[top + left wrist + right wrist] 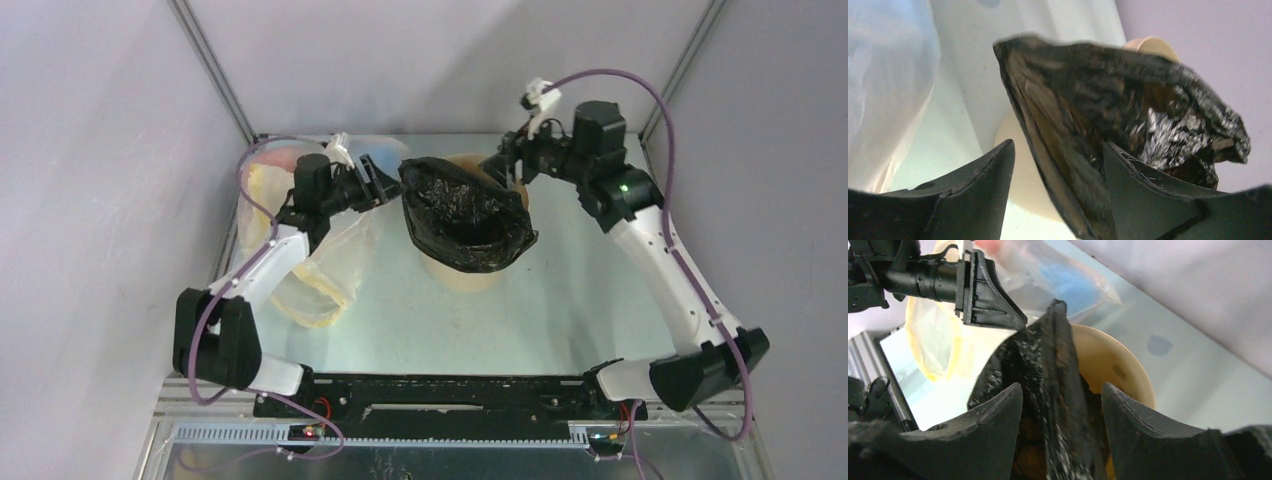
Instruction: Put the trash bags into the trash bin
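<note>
The glossy black trash bag [465, 215] lies crumpled over the mouth of the round tan trash bin [462, 277] and covers most of its rim. My left gripper [388, 185] is at the bag's left corner. In the left wrist view its jaws [1059, 145] stand wide apart with the bag's edge [1108, 100] running between them. My right gripper [505, 165] is at the bag's far right edge. In the right wrist view its jaws [1062, 386] are also apart, with a fold of the bag [1048, 370] between them above the bin [1120, 362].
A translucent clear bag [320, 260] with yellow, red and blue tints lies under and behind the left arm, left of the bin. It also shows in the right wrist view [1058, 275]. Grey walls enclose the table on three sides.
</note>
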Motion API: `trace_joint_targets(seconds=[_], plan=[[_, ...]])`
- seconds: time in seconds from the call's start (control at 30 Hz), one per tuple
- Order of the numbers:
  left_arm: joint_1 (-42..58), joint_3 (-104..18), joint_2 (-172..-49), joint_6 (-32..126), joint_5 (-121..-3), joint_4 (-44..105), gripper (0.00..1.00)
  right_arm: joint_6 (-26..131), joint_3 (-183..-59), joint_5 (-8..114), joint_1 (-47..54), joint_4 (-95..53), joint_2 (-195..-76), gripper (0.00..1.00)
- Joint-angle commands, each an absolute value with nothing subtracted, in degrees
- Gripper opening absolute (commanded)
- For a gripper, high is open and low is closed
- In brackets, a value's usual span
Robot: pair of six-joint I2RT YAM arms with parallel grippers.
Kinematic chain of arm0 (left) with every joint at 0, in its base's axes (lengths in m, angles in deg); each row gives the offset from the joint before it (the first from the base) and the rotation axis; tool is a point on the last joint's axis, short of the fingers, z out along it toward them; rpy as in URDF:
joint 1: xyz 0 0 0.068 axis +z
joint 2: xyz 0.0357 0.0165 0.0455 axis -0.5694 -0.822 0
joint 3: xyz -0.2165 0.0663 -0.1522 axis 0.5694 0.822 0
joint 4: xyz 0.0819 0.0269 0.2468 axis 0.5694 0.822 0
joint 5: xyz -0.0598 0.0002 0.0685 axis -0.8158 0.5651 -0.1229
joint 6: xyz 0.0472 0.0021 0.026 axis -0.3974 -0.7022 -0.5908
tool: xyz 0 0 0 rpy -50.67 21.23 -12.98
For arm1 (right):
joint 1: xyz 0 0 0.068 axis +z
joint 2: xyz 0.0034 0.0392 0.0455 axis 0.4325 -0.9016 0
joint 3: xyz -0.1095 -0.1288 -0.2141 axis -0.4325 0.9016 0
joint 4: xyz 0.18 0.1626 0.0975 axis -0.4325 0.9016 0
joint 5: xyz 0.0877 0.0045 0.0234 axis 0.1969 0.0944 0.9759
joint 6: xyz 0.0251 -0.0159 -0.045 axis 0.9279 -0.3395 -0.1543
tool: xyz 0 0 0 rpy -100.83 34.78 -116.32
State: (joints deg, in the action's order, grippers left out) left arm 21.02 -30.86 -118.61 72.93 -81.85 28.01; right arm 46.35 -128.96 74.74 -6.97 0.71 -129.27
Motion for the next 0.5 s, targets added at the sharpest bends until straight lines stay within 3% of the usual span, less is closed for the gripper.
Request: trace_joint_targets(seconds=[0.0,0.23,0.47], plan=[[21.35,-26.81,-109.97,71.63,-78.25,30.34,0.72,34.96,-138.94,71.45,-0.30,12.57,-136.32,0.62],[20.33,-26.61,-101.07,69.10,-78.52,38.75,0.76,31.03,-147.00,64.56,4.85,18.93,-143.64,0.61],[16.45,-29.69,-100.61,68.39,-76.86,42.72,0.75,30.38,-148.52,61.07,6.01,19.70,-146.03,0.56]])
